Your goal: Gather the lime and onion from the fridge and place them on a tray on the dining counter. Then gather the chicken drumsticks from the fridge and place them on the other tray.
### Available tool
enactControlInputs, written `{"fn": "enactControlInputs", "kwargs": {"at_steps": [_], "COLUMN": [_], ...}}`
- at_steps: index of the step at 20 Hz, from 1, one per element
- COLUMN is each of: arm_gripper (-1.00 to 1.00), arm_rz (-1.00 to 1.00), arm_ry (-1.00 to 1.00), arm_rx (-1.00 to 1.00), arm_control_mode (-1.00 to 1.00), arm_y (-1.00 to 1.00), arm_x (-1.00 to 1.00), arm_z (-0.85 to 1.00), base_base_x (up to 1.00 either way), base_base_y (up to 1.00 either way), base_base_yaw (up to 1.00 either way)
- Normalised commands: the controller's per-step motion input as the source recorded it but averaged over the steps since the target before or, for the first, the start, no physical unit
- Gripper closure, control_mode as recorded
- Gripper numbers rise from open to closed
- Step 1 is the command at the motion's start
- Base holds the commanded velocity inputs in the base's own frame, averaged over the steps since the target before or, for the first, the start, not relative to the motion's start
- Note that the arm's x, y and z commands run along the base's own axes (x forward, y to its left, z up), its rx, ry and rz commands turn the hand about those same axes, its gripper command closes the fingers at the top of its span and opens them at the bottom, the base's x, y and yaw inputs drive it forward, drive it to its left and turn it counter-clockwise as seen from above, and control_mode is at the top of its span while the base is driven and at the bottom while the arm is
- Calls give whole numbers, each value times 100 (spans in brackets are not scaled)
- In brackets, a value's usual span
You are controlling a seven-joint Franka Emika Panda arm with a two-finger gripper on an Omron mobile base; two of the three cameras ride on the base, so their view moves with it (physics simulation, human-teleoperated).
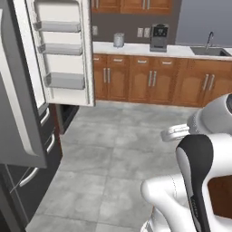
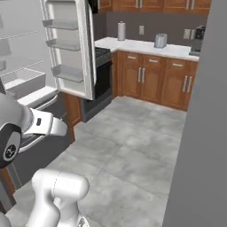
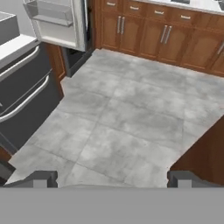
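Gripper (image 3: 112, 178) with jaws spread wide and nothing between them, above bare grey floor (image 3: 127, 109). At left, the fridge (image 2: 40, 88), dark grey with two lower drawers, partly cut off by the frame; its open door (image 1: 61, 50) carries white shelves whose contents cannot be made out. Beyond, wooden cabinets (image 1: 154, 79) under a pale counter (image 1: 136, 49).

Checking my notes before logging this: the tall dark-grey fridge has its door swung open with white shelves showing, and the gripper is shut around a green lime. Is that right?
Not quite. The tall dark-grey fridge does have its door open, white shelves showing, but the gripper is open and holds nothing. The hand view shows its fingertips wide apart over bare grey floor tiles.
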Motion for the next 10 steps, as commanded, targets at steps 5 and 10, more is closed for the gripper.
{"fn": "enactControlInputs", "kwargs": {"at_steps": [5, 10], "arm_gripper": [-100, -100], "arm_rz": [0, 0], "arm_ry": [0, 0], "arm_rx": [0, 0], "arm_control_mode": [100, 100], "arm_y": [0, 0], "arm_x": [0, 0], "arm_z": [0, 0], "base_base_x": [86, 82], "base_base_y": [0, 4], "base_base_yaw": [40, 45]}}
